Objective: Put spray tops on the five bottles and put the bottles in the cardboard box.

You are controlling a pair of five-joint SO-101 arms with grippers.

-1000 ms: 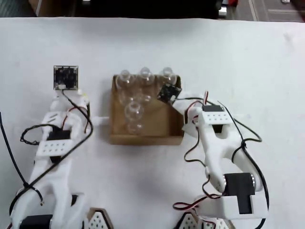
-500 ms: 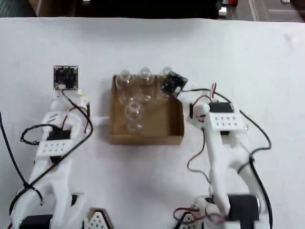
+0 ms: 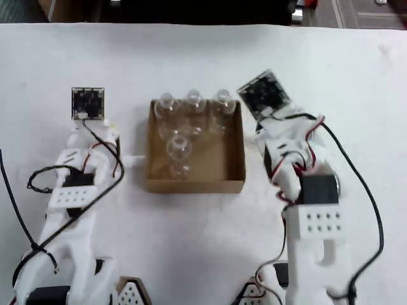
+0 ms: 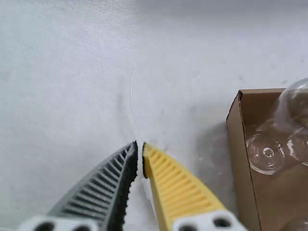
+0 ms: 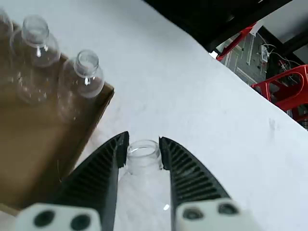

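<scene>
On the white desk, the cardboard box is sitting between the 2 arms with its open side up. 3 clear bottles are standing in a row against its far wall, and a 4th bottle is sitting nearer the middle of the box. A further clear shape is lying just in front of that one, and I cannot tell whether it is a separate bottle.

The right arm is reaching along the right side of the box, outside it. Its wrist view is showing the right tool grasping another bottle by the neck, 1 black finger pressing on each side. This bottle is standing open-necked on the desk just beside the box's corner, and 2 of the boxed bottles are showing behind it with open necks as well. A red chair is standing in the room beyond the desk.

The left arm is resting on the left of the box. The left tool is clenched, its grey and yellow fingers meeting at the tips low over bare desk, near the box's left wall. A thin white strand is running out from the seam between the tips; I cannot tell whether it is pinched there.
</scene>
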